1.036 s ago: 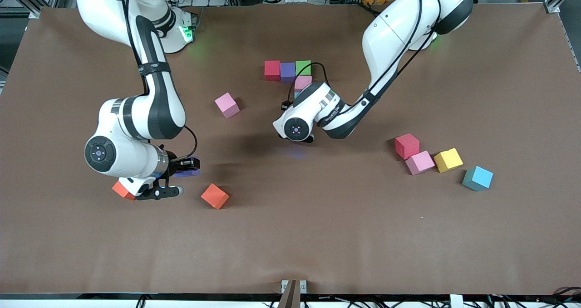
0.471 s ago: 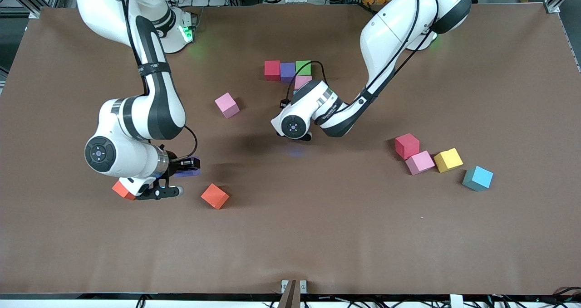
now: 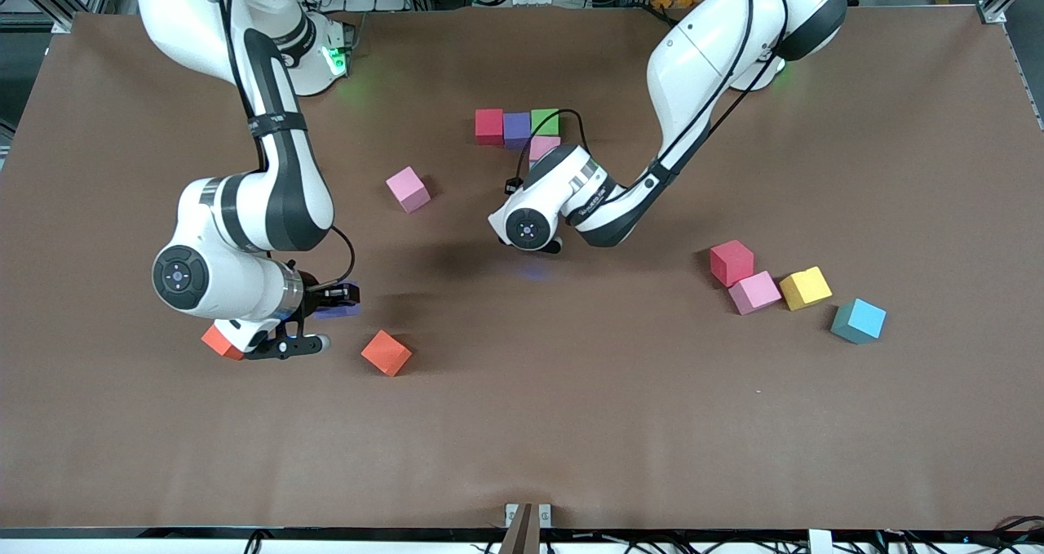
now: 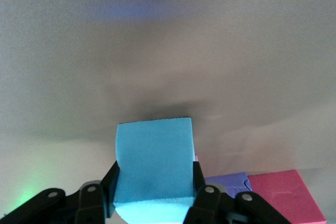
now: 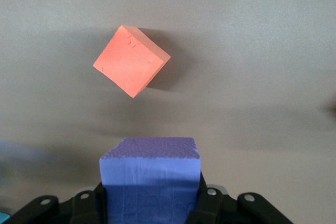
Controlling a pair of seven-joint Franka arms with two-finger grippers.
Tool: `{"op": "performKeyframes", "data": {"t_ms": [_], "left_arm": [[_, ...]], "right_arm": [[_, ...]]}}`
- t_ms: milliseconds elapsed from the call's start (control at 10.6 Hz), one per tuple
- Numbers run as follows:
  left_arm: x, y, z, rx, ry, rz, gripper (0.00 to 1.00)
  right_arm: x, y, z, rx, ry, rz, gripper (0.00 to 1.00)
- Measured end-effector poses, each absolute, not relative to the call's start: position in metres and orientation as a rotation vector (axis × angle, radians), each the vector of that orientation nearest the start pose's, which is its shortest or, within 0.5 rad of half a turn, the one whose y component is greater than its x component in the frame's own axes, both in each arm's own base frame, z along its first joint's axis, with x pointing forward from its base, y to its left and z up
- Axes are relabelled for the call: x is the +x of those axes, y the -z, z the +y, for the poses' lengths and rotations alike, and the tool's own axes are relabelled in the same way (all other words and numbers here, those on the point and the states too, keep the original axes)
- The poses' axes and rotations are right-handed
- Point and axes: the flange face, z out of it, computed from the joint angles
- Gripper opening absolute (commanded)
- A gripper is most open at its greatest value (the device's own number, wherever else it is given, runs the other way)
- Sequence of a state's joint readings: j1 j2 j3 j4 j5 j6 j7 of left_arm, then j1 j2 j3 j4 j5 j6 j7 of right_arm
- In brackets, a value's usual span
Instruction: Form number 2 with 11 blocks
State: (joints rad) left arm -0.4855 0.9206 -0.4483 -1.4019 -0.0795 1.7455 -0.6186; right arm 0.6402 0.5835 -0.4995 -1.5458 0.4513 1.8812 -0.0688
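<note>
Left claw [image 4: 152,208] shifted slightly beside pink block [image 3: 544,146].

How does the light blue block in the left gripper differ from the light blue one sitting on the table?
The held light blue block is pinched in the left gripper beside the started row; the loose light blue block rests untouched on the table, toward the left arm's end, nearer the camera. Both look the same colour and size.
</note>
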Motion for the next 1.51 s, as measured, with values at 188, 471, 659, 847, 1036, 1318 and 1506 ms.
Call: {"op": "performKeyframes", "data": {"t_ms": [188,471,659,847,1036,1318,1506], "left_arm": [[0.429,-0.166,-0.511,-2.933,-1.031,0.312,0.25],[0.429,-0.166,-0.511,-2.933,-1.031,0.312,0.25],[0.429,-0.166,-0.511,-2.932,-1.031,0.312,0.82],[0.429,-0.165,-0.51,-2.928,-1.033,0.311,1.0],[0.428,-0.157,-0.507,-2.916,-1.043,0.303,1.0],[0.429,-0.155,-0.507,-2.915,-1.046,0.299,1.0],[0.431,-0.156,-0.506,-2.919,-1.042,0.294,1.0]], "right_arm": [[0.654,-0.329,0.175,-2.991,-0.256,-0.121,0.22],[0.654,-0.329,0.175,-2.991,-0.256,-0.12,0.22],[0.654,-0.329,0.175,-2.99,-0.257,-0.121,0.25],[0.652,-0.328,0.179,-2.972,-0.254,-0.263,0.24],[0.651,-0.325,0.181,-2.907,-0.236,-0.594,0.2],[0.654,-0.317,0.169,-2.69,-0.176,-1.217,0.15],[0.662,-0.308,0.163,-2.481,-0.103,-1.684,0.15]]}}
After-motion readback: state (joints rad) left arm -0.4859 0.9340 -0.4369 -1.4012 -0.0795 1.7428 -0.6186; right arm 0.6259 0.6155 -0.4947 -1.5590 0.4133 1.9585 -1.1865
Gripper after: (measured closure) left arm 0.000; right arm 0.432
